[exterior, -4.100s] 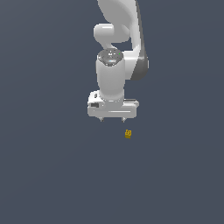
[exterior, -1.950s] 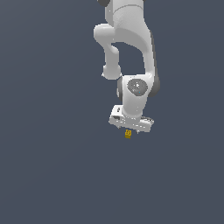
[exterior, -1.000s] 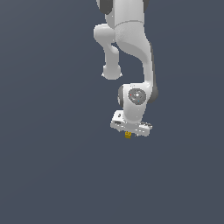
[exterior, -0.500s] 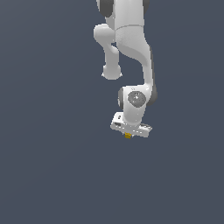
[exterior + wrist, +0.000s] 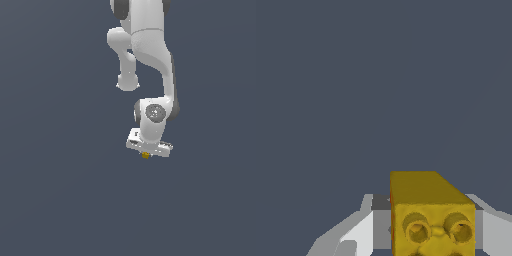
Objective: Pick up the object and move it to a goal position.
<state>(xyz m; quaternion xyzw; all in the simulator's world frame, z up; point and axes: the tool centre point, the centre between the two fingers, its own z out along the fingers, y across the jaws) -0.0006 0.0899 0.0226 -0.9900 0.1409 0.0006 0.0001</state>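
One flat slate-grey surface (image 5: 55,200) fills both views, w/ no edges, walls or horizon, so floor vs. backdrop can't be told apart. No texture or shadow on it in the exterior view; the wrist view shows only a faint lighter streak across the grey.

White Panda arm (image 5: 150,55) comes down from the frame top, its upper links cut off by the edge, dark joint patches partly visible. Wrist bends back toward the exterior view's left and ends in the white gripper (image 5: 146,152), tilted a bit, its bar lower on the exterior view's right.

The object, a yellow block (image 5: 145,155), pokes out just under the gripper bar in the exterior view; only a small speck shows, the rest hidden behind the hand. In the wrist view the yellow block (image 5: 428,215) is large and close: boxy, w/ two round studs and a bump on the near face, its lower part cut off by the frame edge. White fingers (image 5: 358,232) sit either side of it, also cropped. Jaws look closed in against the block's sides, approx. block-width apart, gripping it; actual pad contact is hard to confirm. Whether the block touches the surface or is off it can't be told.
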